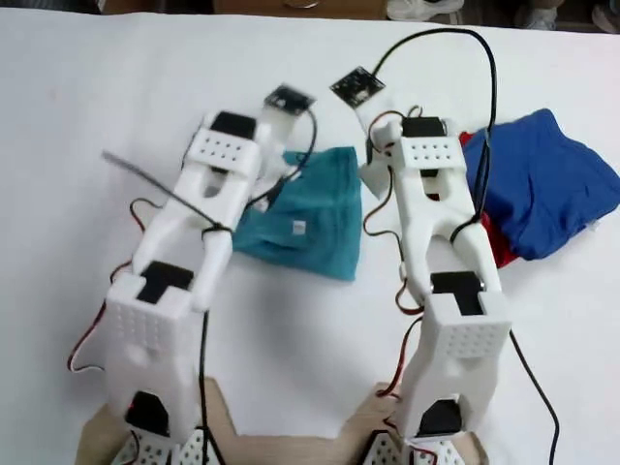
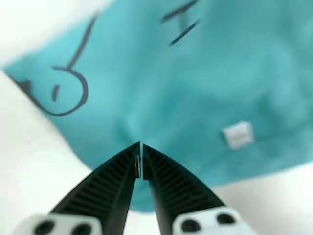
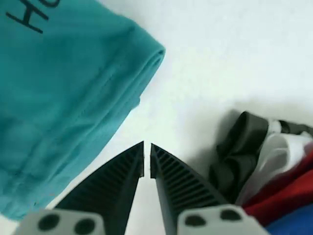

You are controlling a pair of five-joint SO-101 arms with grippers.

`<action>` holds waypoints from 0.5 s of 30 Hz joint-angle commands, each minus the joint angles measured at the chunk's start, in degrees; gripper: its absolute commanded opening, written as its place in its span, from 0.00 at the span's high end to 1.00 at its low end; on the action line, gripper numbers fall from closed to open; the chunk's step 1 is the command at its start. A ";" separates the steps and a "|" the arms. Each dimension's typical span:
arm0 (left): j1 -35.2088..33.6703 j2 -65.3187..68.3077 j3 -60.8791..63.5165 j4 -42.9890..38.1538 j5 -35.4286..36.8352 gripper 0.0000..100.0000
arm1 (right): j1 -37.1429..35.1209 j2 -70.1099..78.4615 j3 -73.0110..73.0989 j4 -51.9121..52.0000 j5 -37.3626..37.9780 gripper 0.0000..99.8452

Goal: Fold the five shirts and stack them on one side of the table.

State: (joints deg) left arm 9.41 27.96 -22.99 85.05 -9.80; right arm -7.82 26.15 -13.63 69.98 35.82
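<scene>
A folded teal shirt [image 1: 312, 215] lies mid-table between my two arms, with a small white label [image 2: 238, 134] on it. My left gripper [image 2: 141, 161] is shut, its tips just over the teal shirt [image 2: 195, 83] near its edge, with no cloth seen between them. My right gripper [image 3: 147, 159] is shut over bare table, between the teal shirt's folded corner [image 3: 63, 98] and a crumpled pile. That pile shows a blue shirt [image 1: 552, 184] on top, red cloth [image 1: 501, 244] under it, and black cloth [image 3: 239, 152] and white cloth [image 3: 276, 154] at its left side.
The white table [image 1: 87, 107] has free room at the left and along the front middle. Black and red cables [image 1: 484, 87] loop around both arms. Wooden arm bases [image 1: 223, 431] sit at the near edge. The table's far edge [image 1: 194, 14] runs close behind.
</scene>
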 commanded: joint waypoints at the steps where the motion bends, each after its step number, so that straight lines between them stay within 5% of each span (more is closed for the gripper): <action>1: -0.62 -7.91 -9.71 5.80 -0.79 0.98 | -0.13 -2.15 -2.46 4.00 -0.35 0.97; 10: -18.11 -10.02 -14.73 12.31 -4.92 0.87 | -2.42 -1.98 -2.29 10.59 -4.13 0.71; 15: -28.13 -9.85 -14.55 12.22 -5.19 0.87 | -5.14 -1.98 -2.37 7.43 -4.22 0.66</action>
State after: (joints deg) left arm -14.15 21.89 -35.74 96.75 -14.46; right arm -11.52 26.15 -13.63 79.47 32.22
